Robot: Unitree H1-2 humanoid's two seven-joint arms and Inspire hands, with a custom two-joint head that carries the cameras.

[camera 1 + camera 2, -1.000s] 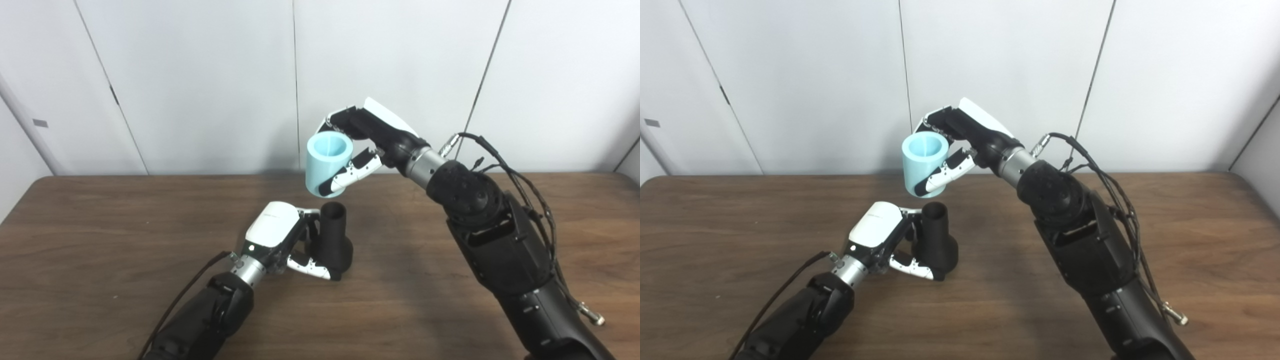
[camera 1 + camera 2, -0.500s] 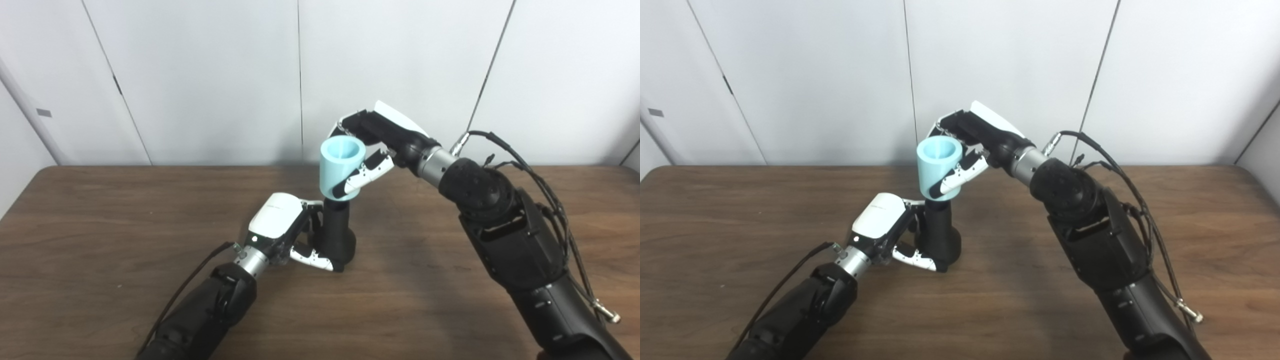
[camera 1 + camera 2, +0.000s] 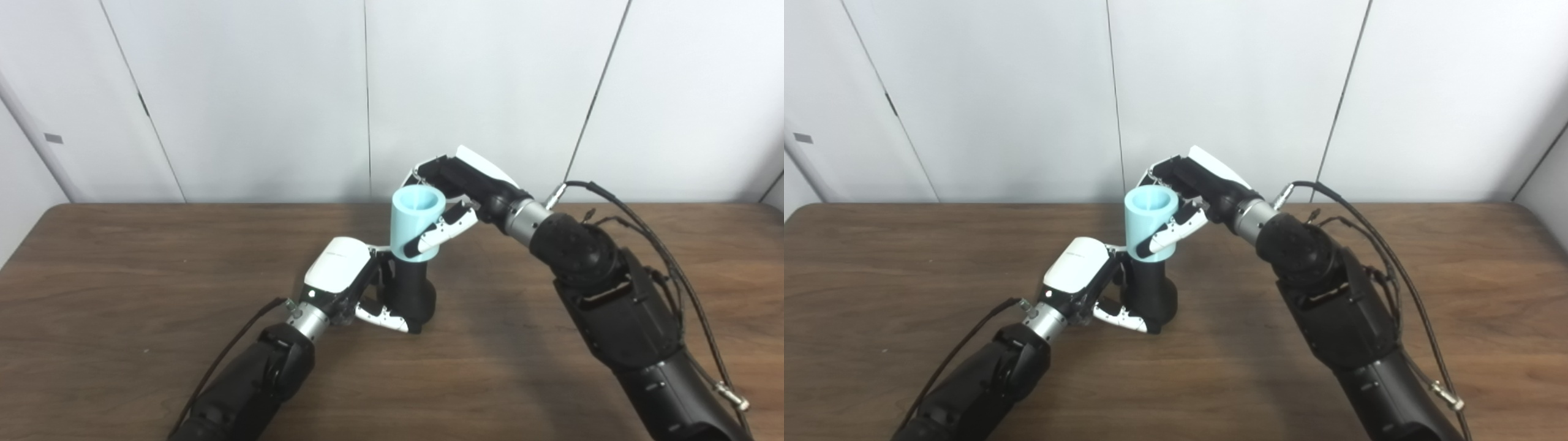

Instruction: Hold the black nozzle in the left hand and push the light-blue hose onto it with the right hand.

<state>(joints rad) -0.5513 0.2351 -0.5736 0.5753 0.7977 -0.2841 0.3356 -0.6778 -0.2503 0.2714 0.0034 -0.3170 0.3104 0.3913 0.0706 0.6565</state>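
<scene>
1. While the black nozzle [image 3: 411,293] stands upright on its wide base on the brown table [image 3: 110,288], roughly midway between the left and right edges and nearer the far edge than the near one, the left hand [image 3: 346,288] wraps it from the left side
2. White-tipped fingers [image 3: 383,317] of that hand curl round the front of the flared base, and the rest press against the narrow neck, so the hand is closed on the nozzle
3. Over the top of the neck sits the light-blue hose [image 3: 414,223], a short wide tube with its open mouth facing up; its lower rim covers the nozzle's top opening
4. Reaching in from the right, the right hand [image 3: 456,193] clasps the hose: one finger lies diagonally across the near wall, the others reach round the far rim, all pressed on the tube
5. Compared with a second ago, the hose has come down from hanging clear above and left of the nozzle's open mouth to sitting over it; half a second ago it only touched the top, and it is lower on the neck now
6. Across those moments the left hand's grip and the nozzle's place on the table are unchanged
</scene>
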